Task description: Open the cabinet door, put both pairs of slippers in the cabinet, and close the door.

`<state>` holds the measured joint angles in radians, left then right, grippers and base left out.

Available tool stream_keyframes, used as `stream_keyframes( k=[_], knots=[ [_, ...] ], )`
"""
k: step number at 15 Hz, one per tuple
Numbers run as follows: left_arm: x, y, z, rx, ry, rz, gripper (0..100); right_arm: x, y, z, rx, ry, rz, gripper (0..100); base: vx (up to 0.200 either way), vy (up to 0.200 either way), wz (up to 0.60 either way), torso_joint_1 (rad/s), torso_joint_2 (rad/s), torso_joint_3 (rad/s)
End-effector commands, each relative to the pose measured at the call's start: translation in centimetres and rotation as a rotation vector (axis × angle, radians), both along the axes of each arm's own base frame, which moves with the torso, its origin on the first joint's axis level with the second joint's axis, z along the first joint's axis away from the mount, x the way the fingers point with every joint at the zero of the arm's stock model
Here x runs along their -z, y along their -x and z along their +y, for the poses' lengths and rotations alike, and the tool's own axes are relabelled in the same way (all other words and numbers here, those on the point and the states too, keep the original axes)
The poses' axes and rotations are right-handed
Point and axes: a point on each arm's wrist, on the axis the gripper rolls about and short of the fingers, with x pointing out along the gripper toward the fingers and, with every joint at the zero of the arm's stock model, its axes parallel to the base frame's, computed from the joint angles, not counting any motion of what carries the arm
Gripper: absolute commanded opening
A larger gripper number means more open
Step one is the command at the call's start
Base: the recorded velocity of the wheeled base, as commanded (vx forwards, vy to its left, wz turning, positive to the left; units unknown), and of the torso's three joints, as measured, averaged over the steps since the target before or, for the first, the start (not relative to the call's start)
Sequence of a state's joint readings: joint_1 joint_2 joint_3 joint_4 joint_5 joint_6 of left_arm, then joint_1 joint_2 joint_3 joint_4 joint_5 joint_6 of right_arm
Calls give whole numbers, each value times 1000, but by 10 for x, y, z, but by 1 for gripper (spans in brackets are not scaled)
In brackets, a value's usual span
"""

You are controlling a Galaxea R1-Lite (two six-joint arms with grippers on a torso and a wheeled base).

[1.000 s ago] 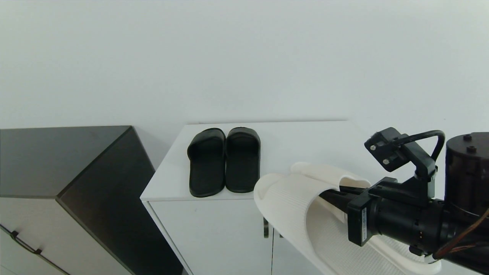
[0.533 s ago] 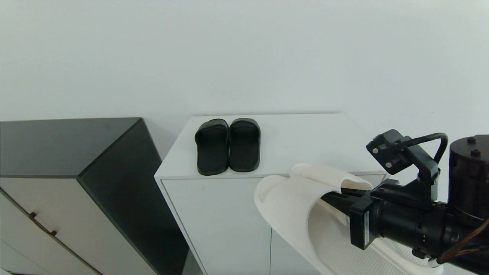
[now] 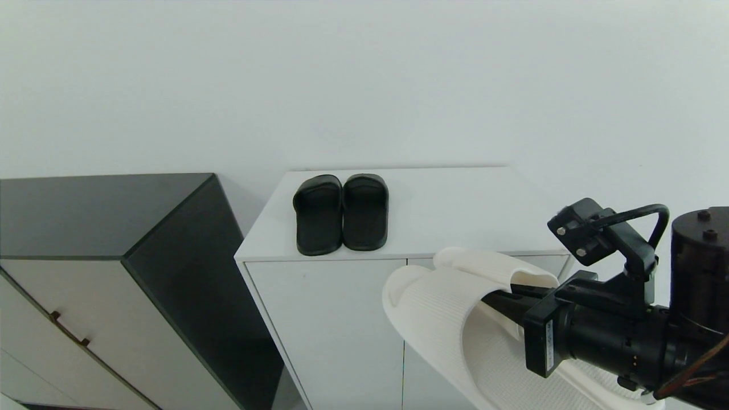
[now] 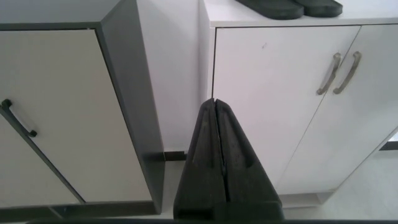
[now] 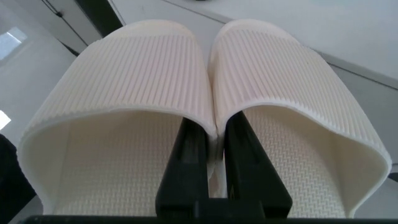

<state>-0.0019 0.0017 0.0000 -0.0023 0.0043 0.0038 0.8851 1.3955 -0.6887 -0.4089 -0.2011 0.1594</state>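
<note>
A pair of black slippers (image 3: 342, 213) lies side by side on top of the white cabinet (image 3: 330, 319), near its left end. Both cabinet doors are closed, and their two metal handles (image 4: 341, 73) meet at the middle seam. My right gripper (image 3: 501, 299) is shut on a pair of white ribbed slippers (image 3: 450, 307) and holds them in the air in front of the cabinet's right door. Its fingers (image 5: 186, 155) pinch the two inner straps together between the white slippers (image 5: 137, 74). My left gripper (image 4: 216, 109) is shut on nothing, low down, facing the cabinet's left edge.
A dark-topped cabinet (image 3: 102, 210) with pale door fronts stands close to the left of the white one, with a narrow gap (image 4: 177, 93) between them. A plain white wall rises behind both. The right half of the cabinet top (image 3: 467, 210) is bare.
The whole head view has shifted, so the cabinet looks smaller and more of its front shows. My right gripper still holds the white slippers, slightly lower in the picture.
</note>
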Motion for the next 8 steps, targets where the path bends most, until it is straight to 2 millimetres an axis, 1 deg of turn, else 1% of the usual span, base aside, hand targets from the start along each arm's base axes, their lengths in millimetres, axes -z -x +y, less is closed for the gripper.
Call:
stream_keyframes(
  k=[1,2,3,8],
  knots=[
    [0,0,0,-1,-1,1,0,1,0,0,0,3,3,0,0,0,0,0,0,0],
    [0,0,0,-1,-1,1,0,2,0,0,0,6,5,0,0,0,0,0,0,0],
    [0,0,0,-2,-1,1,0,3,0,-1,0,7,6,0,0,0,0,-95,266,163],
    [0,0,0,-1,-5,1,0,5,1,-1,-5,20,5,0,0,0,0,-196,485,282]
  ],
)
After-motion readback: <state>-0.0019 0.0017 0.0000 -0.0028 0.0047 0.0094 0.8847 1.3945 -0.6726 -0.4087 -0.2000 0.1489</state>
